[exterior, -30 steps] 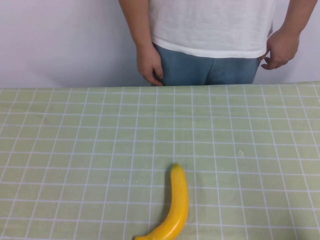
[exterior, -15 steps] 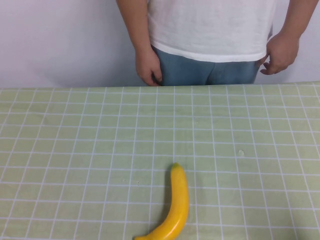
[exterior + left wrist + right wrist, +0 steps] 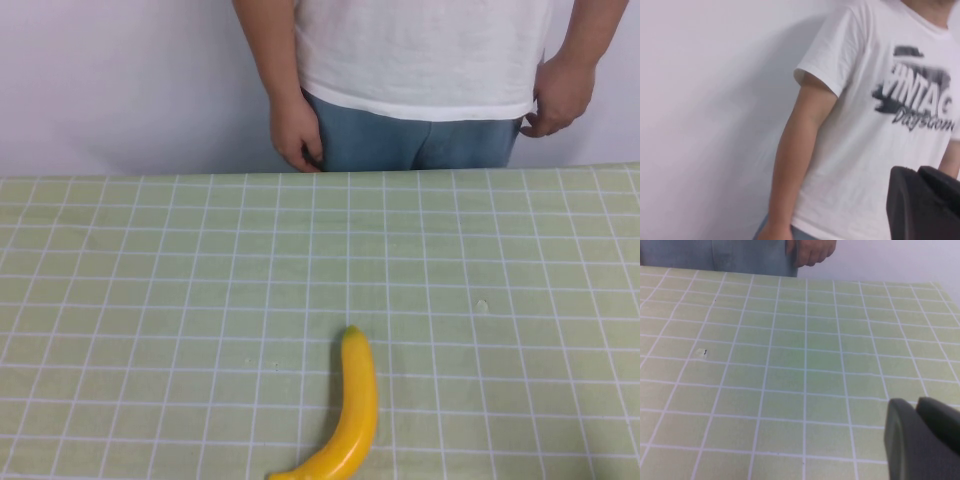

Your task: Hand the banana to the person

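The smooth, bright yellow curved banana (image 3: pixel 352 415) lies on the pale green tablecloth with a white grid (image 3: pixel 150 300), close to my edge of the table and about at its middle from side to side, its pointed tip aimed toward the far edge and its lower end running out of the high view. Nothing touches it. At the far edge stands the person in a white T-shirt and blue jeans (image 3: pixel 420 60), well apart from the banana, both bare forearms hanging down with the hands curled at the hips. My left gripper (image 3: pixel 922 205) shows only in its own wrist view, as dark finger parts at the corner; it is raised and faces the person's printed shirt and the plain white wall (image 3: pixel 705 110). My right gripper (image 3: pixel 922 437) sits low over the tablecloth on my right side, facing the far edge. Both grippers are closed and hold nothing.
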Available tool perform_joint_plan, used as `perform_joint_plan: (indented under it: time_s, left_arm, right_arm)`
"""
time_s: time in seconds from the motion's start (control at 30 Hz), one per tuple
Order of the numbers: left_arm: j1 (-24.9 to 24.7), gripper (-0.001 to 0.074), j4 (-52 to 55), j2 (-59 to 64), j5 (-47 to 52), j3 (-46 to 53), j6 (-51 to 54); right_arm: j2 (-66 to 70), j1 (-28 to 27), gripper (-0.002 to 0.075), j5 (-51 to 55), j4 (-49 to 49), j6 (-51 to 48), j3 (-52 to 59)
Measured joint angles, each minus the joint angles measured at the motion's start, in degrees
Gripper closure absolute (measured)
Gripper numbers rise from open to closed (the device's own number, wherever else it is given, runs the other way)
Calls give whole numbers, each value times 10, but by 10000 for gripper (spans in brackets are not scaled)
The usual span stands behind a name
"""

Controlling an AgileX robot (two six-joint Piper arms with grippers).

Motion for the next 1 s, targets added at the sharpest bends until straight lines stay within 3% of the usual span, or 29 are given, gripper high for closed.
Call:
perform_joint_plan:
  time_s: [0.2,0.4,0.5,0.7,0.87,1.0]
  left_arm:
    - [0,738,-48,0,-26,0,-1]
    - [0,739,-73,-1,-243,-2,49]
    - [0,739,-86,-1,-259,-46,89]
    - [0,739,-95,10,-53,-234,202]
    - [0,739,-95,104,199,-383,208]
    - [0,739,-95,208,374,-446,206]
  right_arm:
    - [0,0,733,0,0,0,0]
    - [0,0,733,0,0,0,0]
    - [0,0,733,0,0,0,0]
    - [0,0,733,0,0,0,0]
    - [0,0,734,0,0,0,0]
    - [0,0,734,0,0,0,0]
